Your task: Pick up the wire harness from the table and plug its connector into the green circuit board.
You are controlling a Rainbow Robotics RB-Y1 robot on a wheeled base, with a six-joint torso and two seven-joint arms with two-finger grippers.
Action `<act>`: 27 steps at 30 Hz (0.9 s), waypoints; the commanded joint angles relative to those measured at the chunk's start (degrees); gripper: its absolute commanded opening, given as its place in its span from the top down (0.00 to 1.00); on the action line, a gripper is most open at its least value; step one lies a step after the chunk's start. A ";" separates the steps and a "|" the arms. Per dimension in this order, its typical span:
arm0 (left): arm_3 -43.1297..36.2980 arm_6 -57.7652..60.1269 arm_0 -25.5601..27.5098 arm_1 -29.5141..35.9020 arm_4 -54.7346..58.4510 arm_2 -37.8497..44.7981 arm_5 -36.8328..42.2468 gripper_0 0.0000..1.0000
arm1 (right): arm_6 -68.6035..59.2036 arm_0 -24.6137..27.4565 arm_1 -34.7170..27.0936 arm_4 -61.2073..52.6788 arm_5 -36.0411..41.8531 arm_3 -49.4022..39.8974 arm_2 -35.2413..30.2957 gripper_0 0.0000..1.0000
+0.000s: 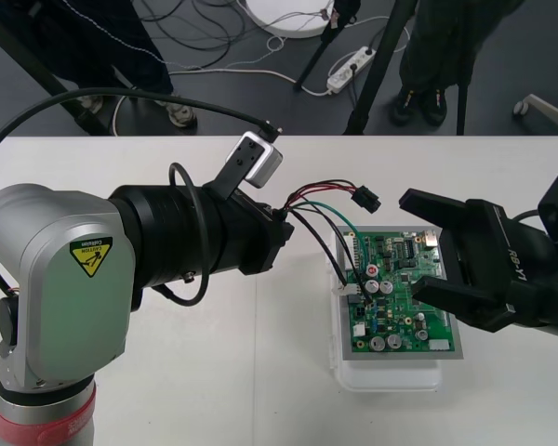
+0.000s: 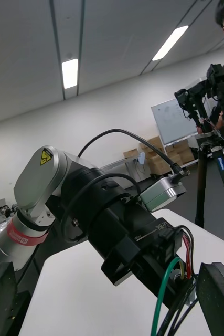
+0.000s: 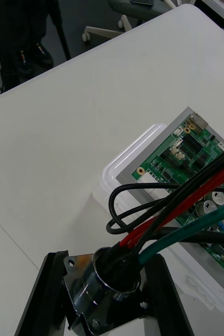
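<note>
My left gripper [image 1: 281,232] hovers just left of the green circuit board [image 1: 400,293] and is shut on the harness's round metal socket [image 3: 112,278]. Red, green and black wires [image 1: 321,200] fan out from it to the right. The small black plug [image 1: 365,198] hangs free above the table, just past the board's far edge. Thin black wires [image 1: 339,251] drop to the board's left edge. My right gripper [image 1: 414,243] is open over the right half of the board, with nothing between its fingers [image 2: 219,299]. The left gripper [image 2: 159,252] stands to the left of it.
The board rests on a white base [image 1: 391,376] on the right side of the light table [image 1: 260,372]. The left arm's big grey link [image 1: 56,279] covers the table's left side. Dark floor with cables and tripod legs lies beyond the far edge.
</note>
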 commanded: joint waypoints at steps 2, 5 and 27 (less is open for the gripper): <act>-0.68 0.47 -1.91 -1.77 0.44 -0.25 -1.33 1.00 | -3.33 8.98 -2.71 -0.77 7.89 -9.16 -9.61 0.00; -0.77 0.38 -1.91 -1.77 0.44 -0.25 -1.33 1.00 | -3.60 12.32 -2.62 -0.69 12.64 -12.85 -12.34 0.00; -0.77 -0.06 -1.91 -1.77 0.09 -0.69 -1.33 1.00 | -3.68 21.64 4.67 -0.69 44.19 -28.32 -21.83 0.00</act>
